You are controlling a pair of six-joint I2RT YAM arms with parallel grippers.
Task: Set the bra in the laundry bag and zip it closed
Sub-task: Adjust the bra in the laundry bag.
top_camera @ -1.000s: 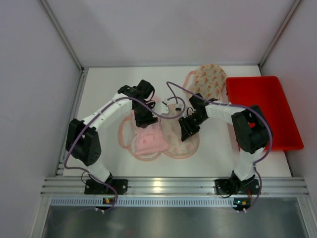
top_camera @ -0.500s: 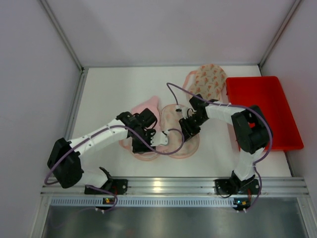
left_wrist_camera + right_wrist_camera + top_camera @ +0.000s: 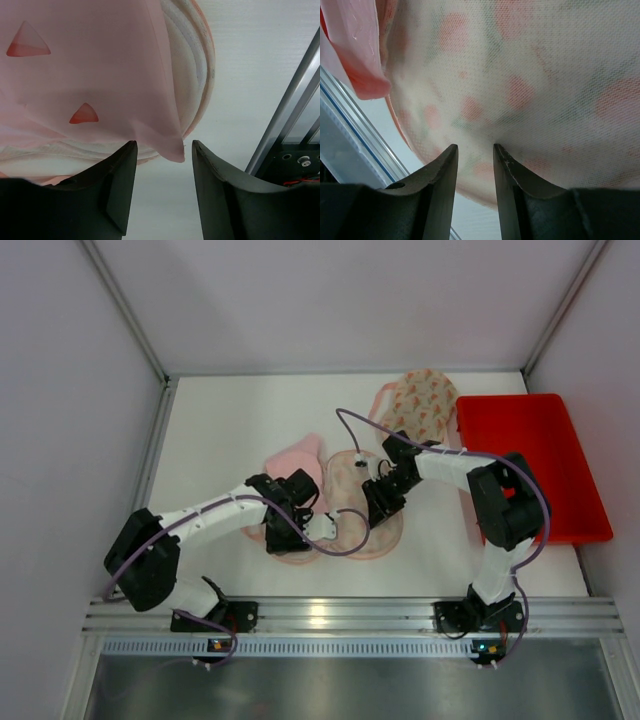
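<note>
The bra (image 3: 298, 462) lies at table centre, draped over the left half of the open laundry bag (image 3: 375, 535) and not yet enclosed.

- **Left gripper** (image 3: 163, 146): jaws spread and empty, with a bra corner just ahead.
- **Right gripper** (image 3: 474, 147): at the bra's 3 o'clock, jaws nearly together over the mesh. Whether it grips the mesh cannot be told.

Step in hand: loading. Next move: tuck the bra fully inside.

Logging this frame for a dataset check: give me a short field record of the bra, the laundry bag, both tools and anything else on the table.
bra: pink fabric bra, at the bag's left half, not enclosed
bag: round patterned mesh laundry bag, spread open
left tool: jaws apart, pink fabric corner between them
right tool: over the mesh; grip unclear
other: red plastic tray right; patterned cream item at back
</note>
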